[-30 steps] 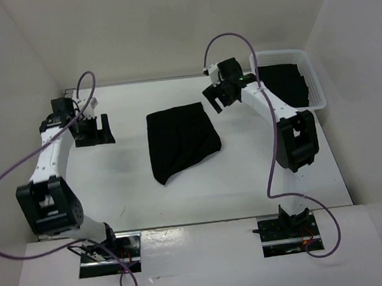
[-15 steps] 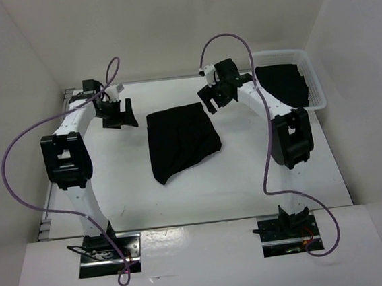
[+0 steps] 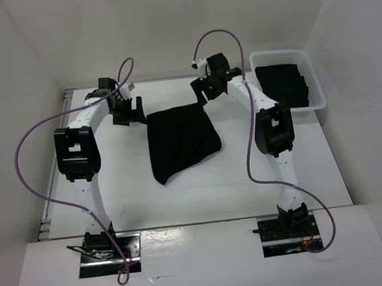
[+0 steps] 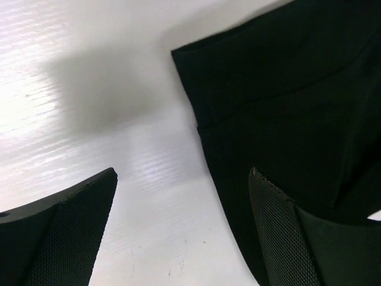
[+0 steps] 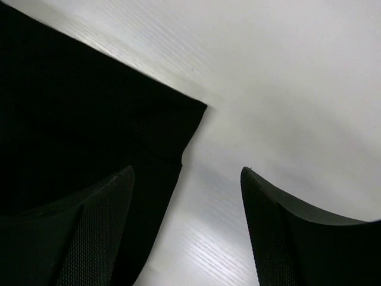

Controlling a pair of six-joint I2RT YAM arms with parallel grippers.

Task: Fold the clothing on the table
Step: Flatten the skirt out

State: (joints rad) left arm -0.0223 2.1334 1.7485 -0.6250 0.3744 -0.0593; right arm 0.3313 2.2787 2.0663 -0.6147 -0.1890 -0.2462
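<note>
Black garment (image 3: 180,140) lying flat mid-desk (image 3: 127,183); left jaws wide open, straddling its far-left corner, low over the fabric; right jaws apart at the far-right corner, gripping nothing; white lattice basket (image 3: 277,53) at far right, dark fabric (image 3: 283,83) inside.

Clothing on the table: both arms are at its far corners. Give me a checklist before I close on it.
1. Left gripper open: ok.
2. Right gripper open: ok.
3. Clothing edge runs between the left fingers, one over cloth, one over the table: ok.
4. Clothing edge runs between the right fingers likewise: ok.
5. Fingers low enough to pinch fabric: not yet.
6. Clothing lies apart from the white basket: ok.
</note>
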